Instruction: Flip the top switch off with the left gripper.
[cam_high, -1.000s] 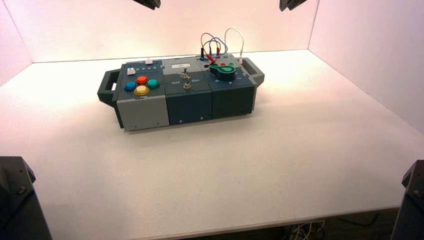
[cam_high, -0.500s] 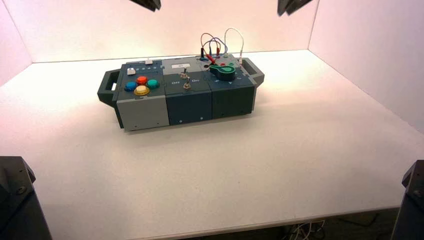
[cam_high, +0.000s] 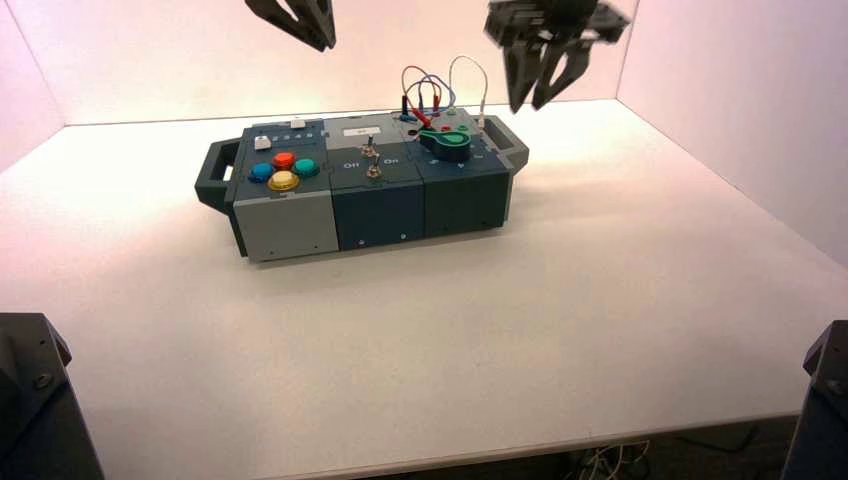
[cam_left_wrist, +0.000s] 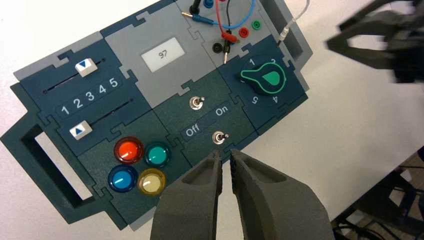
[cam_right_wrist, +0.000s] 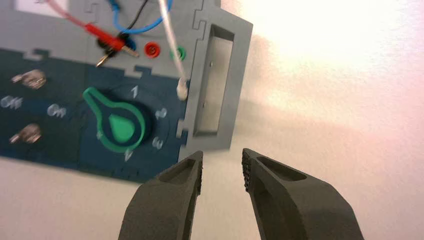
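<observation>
In the high view, the top switch (cam_high: 368, 149) is seen near the upper middle of the frame, on the grey-and-dark middle part of the box (cam_high: 378, 215). The left gripper (cam_left_wrist: 226, 154) is held high at the upper edge, left of centre; its tips are slightly apart, with nothing gripped. From it, the switch lies down the frame and somewhat to the right. The right gripper (cam_high: 527, 105) is held at the upper right, tips clearly parted and empty; by the look of it, the left one is nearer.

In the left wrist view, the lever is seen tipped towards the "On" lettering (cam_left_wrist: 221, 109). Its throw is judged to run along the Off-On line, roughly left to right in the high view, so a leftward push is needed. As the left claw is placed towards the Off side, the lever's right flank must be reached, or the lever taken between the tips. The bottom switch (cam_left_wrist: 218, 137) stands close by and could be knocked if the approach is made too low in the frame.
</observation>
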